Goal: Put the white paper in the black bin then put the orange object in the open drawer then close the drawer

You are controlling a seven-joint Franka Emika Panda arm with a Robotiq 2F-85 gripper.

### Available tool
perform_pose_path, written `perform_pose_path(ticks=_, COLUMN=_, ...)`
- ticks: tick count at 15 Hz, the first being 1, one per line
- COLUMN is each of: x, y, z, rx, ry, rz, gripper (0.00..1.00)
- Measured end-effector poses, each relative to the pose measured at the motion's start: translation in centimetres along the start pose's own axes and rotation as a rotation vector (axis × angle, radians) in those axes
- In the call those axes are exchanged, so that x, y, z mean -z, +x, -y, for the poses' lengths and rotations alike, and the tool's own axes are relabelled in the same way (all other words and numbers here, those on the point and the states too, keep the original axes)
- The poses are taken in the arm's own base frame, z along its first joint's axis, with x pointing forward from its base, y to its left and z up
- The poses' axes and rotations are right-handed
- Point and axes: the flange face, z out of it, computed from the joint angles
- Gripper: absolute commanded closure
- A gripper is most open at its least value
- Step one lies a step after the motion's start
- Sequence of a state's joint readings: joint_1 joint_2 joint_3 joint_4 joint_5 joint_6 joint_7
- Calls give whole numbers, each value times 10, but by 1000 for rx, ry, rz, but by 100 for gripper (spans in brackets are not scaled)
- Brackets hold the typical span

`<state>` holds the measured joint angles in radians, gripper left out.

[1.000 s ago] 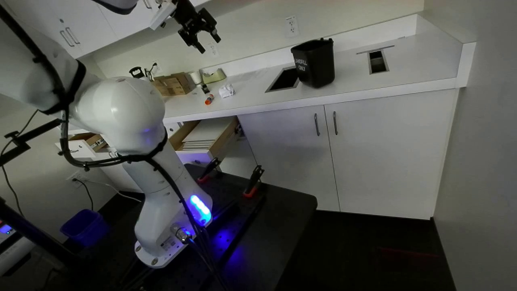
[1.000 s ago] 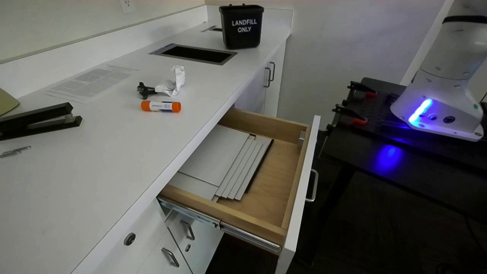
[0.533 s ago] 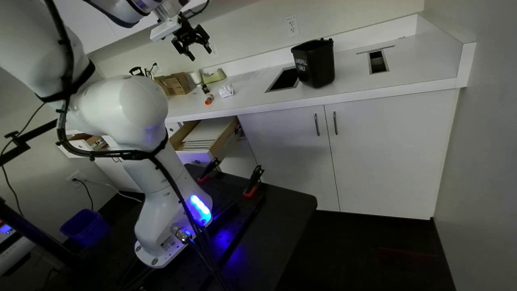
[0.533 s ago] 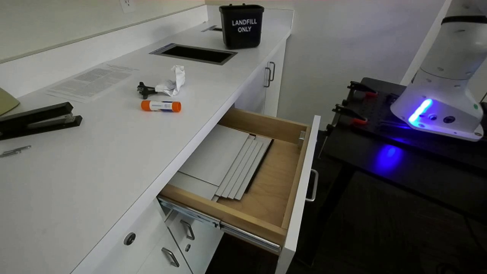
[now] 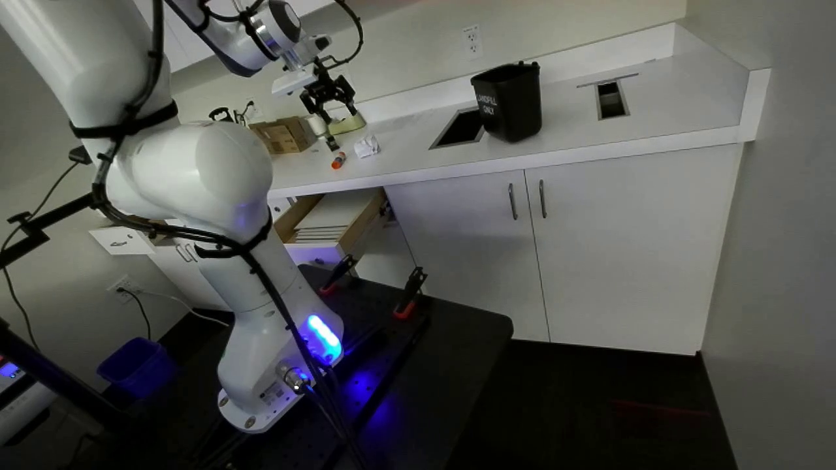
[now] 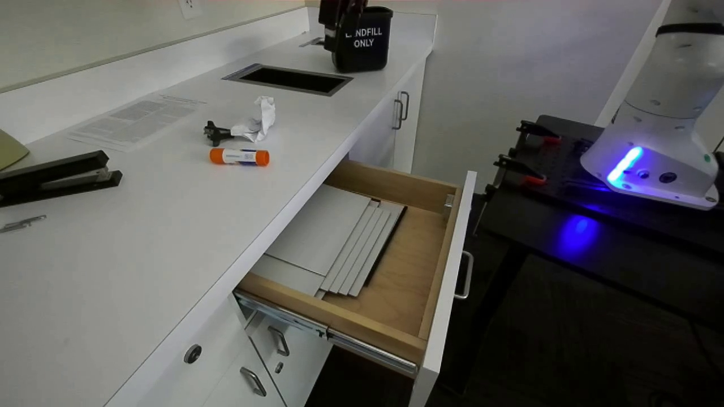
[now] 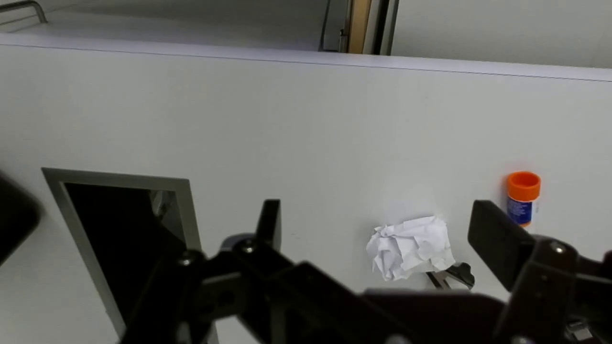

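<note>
The white paper is crumpled on the counter; it shows in both exterior views [image 5: 367,146] [image 6: 263,121] and the wrist view [image 7: 411,246]. The orange object, an orange-capped stick, lies near it [image 5: 338,160] [image 6: 239,157] [image 7: 523,188]. The black bin, lettered "LANDFILL ONLY", stands upright farther along the counter [image 5: 513,111] [image 6: 367,53]. The drawer is pulled open below the counter, with pale panels inside [image 5: 313,253] [image 6: 416,243]. My gripper [image 5: 340,117] is open and empty above the counter; in the wrist view the paper lies between its fingers' outlines [image 7: 377,208], below them.
A black tool [image 6: 218,134] touches the paper. A stapler [image 6: 56,175], printed sheets [image 6: 136,118] and a cardboard box [image 5: 281,136] are on the counter. A framed dark opening [image 5: 459,126] lies between paper and bin. Clamps [image 5: 410,294] stand on the robot's table.
My gripper has come down and slightly right toward the counter in an exterior view, and now enters the top of another, partly covering the bin. The paper, orange object and drawer have not moved.
</note>
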<state>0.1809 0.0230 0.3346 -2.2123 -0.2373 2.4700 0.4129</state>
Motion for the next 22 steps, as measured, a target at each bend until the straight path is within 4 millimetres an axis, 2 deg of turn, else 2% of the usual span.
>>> perform_pose_path(ticks=4, x=11, y=1, z=1, rx=2, ry=-1, rz=-20, gripper=0)
perform_pose_path(ticks=7, x=3, y=7, z=-5, rx=-105, ry=35, rz=5, gripper=0)
perform_pose_path(ticks=10, x=-23, y=30, z=-13, rx=-265, ry=52, rz=33, gripper=0)
perform_pose_path(ticks=13, x=-61, y=58, z=-12, rx=-417, ry=97, rz=41, gripper=0)
perform_pose_path(ticks=18, x=-118, y=98, z=17, rx=-628, ry=234, rz=-8, gripper=0)
perform_pose_path(ticks=21, x=-141, y=111, z=35, rx=-690, ry=255, rz=-35, gripper=0)
perform_pose_path(ticks=22, x=-148, y=114, z=40, rx=-703, ry=250, rz=-36, gripper=4)
